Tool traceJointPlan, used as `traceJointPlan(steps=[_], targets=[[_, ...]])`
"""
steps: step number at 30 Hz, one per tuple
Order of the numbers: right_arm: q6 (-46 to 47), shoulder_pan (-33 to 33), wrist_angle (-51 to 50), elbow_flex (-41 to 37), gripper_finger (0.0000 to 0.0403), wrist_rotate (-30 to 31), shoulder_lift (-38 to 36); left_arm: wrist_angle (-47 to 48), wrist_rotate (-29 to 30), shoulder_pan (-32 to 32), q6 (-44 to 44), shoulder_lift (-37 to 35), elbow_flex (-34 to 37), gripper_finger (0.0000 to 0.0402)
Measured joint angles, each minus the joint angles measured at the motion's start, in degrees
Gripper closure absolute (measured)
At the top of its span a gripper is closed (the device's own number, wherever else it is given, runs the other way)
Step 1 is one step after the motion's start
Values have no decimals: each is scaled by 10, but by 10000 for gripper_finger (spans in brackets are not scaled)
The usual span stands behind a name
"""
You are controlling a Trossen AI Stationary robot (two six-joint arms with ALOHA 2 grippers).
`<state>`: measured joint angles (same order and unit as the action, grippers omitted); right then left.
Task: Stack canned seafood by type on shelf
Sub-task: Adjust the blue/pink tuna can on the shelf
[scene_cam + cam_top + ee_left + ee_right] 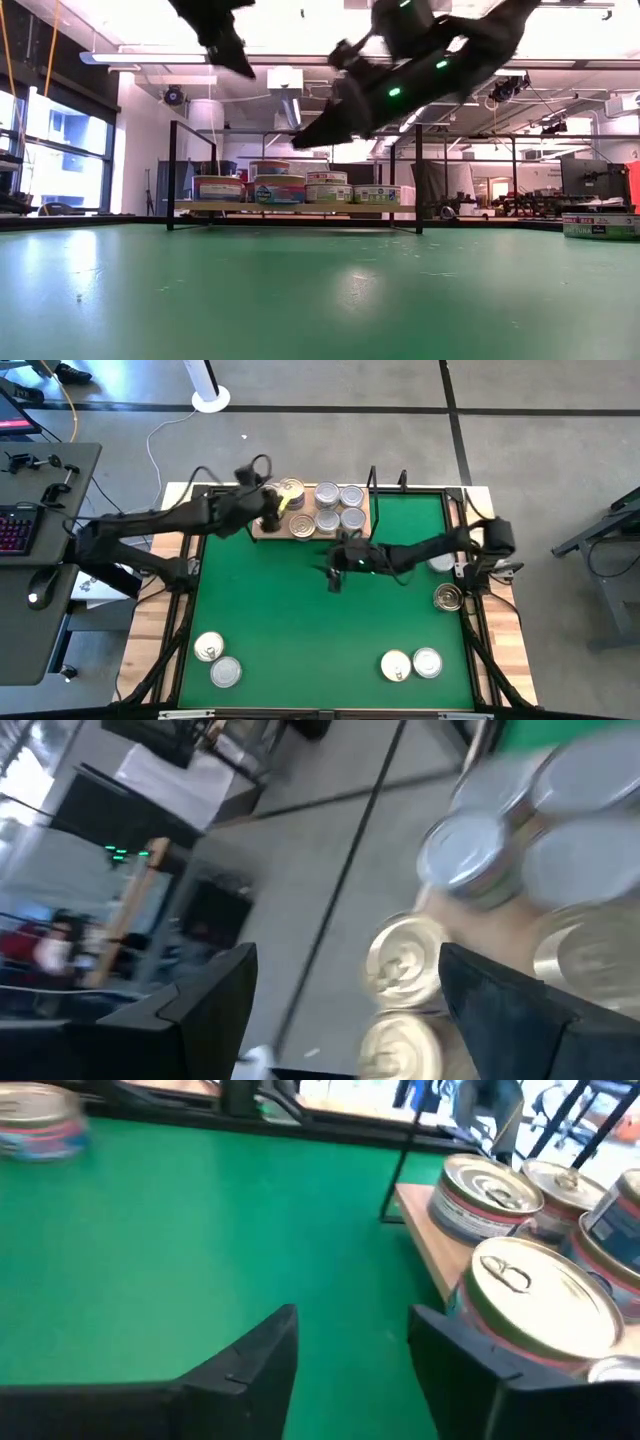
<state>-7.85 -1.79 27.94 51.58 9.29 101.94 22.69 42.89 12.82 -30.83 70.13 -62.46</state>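
The shelf (262,528) is a tan board with black uprights at the mat's far edge. It carries several tins: gold-lidded ones (291,491) at its left, silver-grey ones (352,496) at its right. In the low view the tins (270,187) stand in a row on the shelf. My left gripper (268,512) hangs open and empty above the shelf's left end, over the gold lids (405,960). My right gripper (333,578) hovers open and empty over the mat just near of the shelf, with a gold-lidded tin (545,1300) beside one finger.
Loose tins stand on the green mat (300,620): two near-left (208,648) (226,672), two near-right (396,665) (427,661), and two by the right edge (449,597) (440,563). A desk with a keyboard (15,530) is to the left.
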Motion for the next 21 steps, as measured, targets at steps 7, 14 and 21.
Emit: traceJointPlan(steps=[7, 14, 21], targets=[[-12, -43, -93, 115, 308, -12, 90, 97, -4, -111, 179, -90, 0, 103], [-19, -71, -139, 204, 372, -5, 148, 136, -5, -182, 247, -106, 0, 103], [-32, -86, -137, 262, 398, -14, 190, 139, -4, -219, 266, -97, 0, 103]])
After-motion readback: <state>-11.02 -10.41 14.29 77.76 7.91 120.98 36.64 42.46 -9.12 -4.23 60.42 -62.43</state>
